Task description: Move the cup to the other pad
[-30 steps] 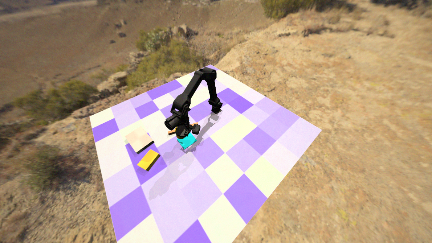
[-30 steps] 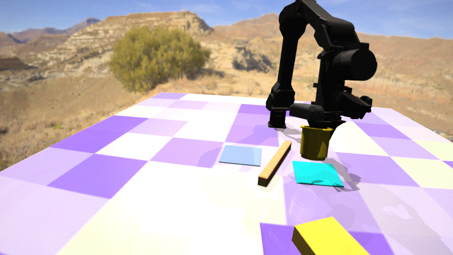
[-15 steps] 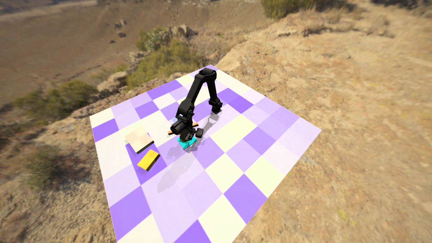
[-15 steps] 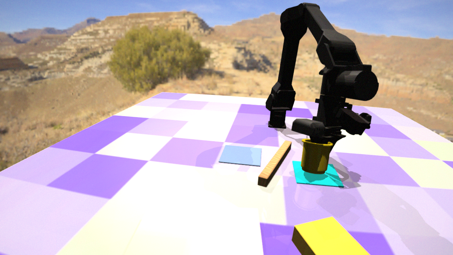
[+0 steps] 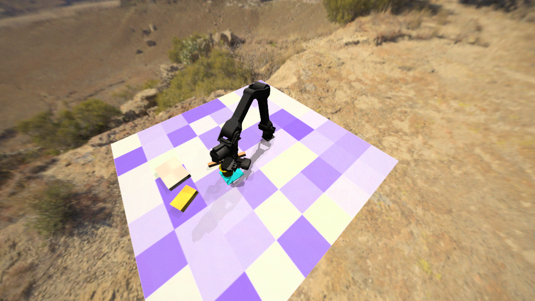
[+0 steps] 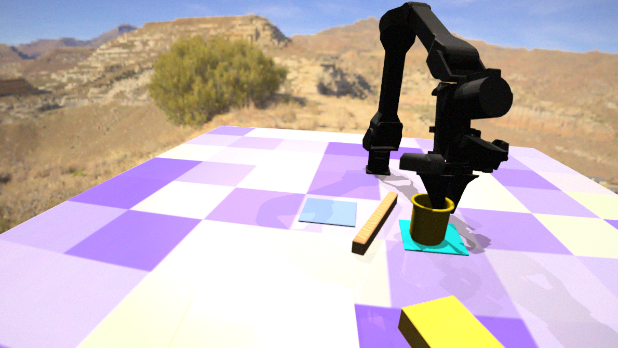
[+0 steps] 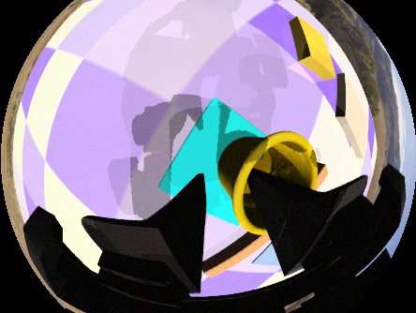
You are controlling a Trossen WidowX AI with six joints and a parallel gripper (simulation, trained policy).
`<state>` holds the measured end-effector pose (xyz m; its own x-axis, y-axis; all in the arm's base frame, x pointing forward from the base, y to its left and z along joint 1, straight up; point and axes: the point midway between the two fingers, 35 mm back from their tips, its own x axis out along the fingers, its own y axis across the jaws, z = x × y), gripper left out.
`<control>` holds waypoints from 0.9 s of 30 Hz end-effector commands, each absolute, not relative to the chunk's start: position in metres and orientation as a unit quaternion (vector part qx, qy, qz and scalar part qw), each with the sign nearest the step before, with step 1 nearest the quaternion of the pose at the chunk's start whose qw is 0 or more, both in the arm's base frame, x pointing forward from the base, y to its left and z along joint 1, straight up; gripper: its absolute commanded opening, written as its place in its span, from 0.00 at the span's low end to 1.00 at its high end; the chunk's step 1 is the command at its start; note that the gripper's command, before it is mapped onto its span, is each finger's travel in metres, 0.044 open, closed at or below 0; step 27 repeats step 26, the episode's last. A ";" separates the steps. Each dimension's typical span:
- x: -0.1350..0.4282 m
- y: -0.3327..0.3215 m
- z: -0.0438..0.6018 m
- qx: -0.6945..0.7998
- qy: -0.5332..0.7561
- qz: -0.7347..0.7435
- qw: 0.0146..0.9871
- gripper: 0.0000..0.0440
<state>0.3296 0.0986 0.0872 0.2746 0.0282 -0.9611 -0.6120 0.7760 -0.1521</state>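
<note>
Exterior view, near to far, placed by the cyan pad: one yellow rectangular block point(image 5: 182, 198) point(image 6: 447, 324) point(image 7: 320, 58), nearer than the pad, flat on the purple-and-cream checkered table top point(image 5: 299, 194) point(image 6: 129, 242) point(image 7: 94, 103). One pale peach square block point(image 5: 171, 171) point(image 7: 354, 110), beside the yellow block in the top view, well apart from the pad. One thin square cyan pad point(image 5: 229, 181) point(image 6: 458, 248) point(image 7: 192, 159), the landmark. One yellow round cup point(image 5: 225, 173) point(image 6: 426, 229) point(image 7: 236, 159) with a rolled rim, upright on the pad; marbles inside cannot be made out. One black parallel-jaw gripper point(image 5: 231, 164) point(image 6: 445, 208) point(image 7: 226, 176), over the pad, partly open and gripping nothing: one finger inside the cup's mouth, the other outside, with a gap between that outer finger and the cup wall. One long square-section wooden bar point(image 5: 242, 154) point(image 6: 375, 224) point(image 7: 239, 257), near the pad, at its left in the exterior view. One thin square light-blue pad point(image 6: 328, 211) point(image 7: 268, 257), past the bar from the cyan pad. One black jointed arm point(image 5: 243, 108) point(image 6: 392, 82), its foot beyond the cyan pad. One green bush point(image 6: 212, 77), far behind the table, before rocky tan hills point(image 6: 207, 34).

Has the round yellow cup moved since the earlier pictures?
Yes: down. The round yellow cup hung above the flat cyan square pad; now it stands on it.
</note>
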 end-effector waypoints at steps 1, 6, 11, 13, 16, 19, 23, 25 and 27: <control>0.325 0.099 0.091 -0.255 0.561 0.218 0.757 0.36; 0.320 0.098 0.103 -0.248 0.553 0.224 0.764 0.41; 0.316 0.097 0.119 -0.241 0.540 0.226 0.774 0.45; 0.316 0.097 0.126 -0.238 0.534 0.226 0.779 0.47; 0.316 0.097 0.137 -0.236 0.522 0.225 0.788 0.53; 0.316 0.095 0.147 -0.235 0.512 0.224 0.795 0.66; 0.318 0.093 0.160 -0.231 0.502 0.220 0.804 0.89; 0.319 0.091 0.166 -0.230 0.496 0.217 0.808 0.99; 0.320 0.090 0.169 -0.229 0.494 0.217 0.810 1.00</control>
